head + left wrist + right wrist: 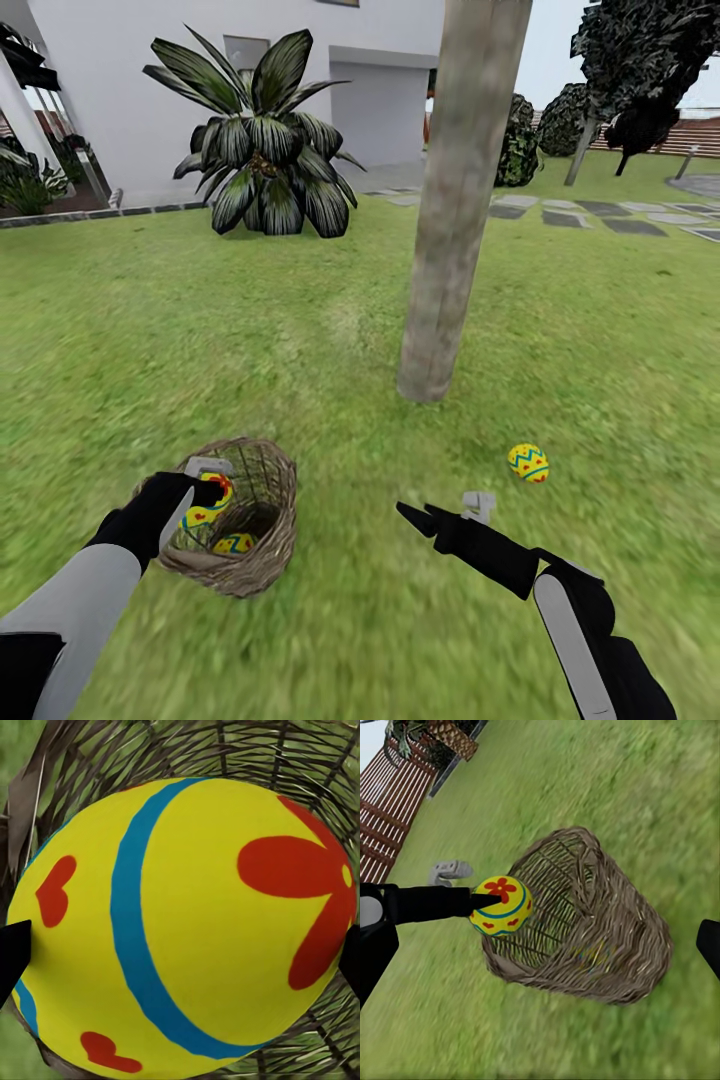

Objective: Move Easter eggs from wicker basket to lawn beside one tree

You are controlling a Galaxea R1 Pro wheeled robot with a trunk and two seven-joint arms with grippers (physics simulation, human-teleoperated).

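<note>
My left gripper [203, 497] is shut on a yellow Easter egg [207, 506] with a red flower and blue band, held at the mouth of the wicker basket [262, 560]. That egg [187, 930] sits between the two black fingertips in the left wrist view, and it [501, 906] shows at the basket's rim [585, 840] in the right wrist view. Another egg [233, 545] lies inside the basket. One more egg [527, 462] rests on the lawn [330, 640] beside the tree trunk [455, 200]. My right gripper [445, 512] hangs open over the grass.
A short palm [262, 150] stands at the back before the white house [120, 90]. Grey paving stones [600, 215] and dark trees [640, 70] lie at the back right. A slatted fence [394, 802] borders the grass.
</note>
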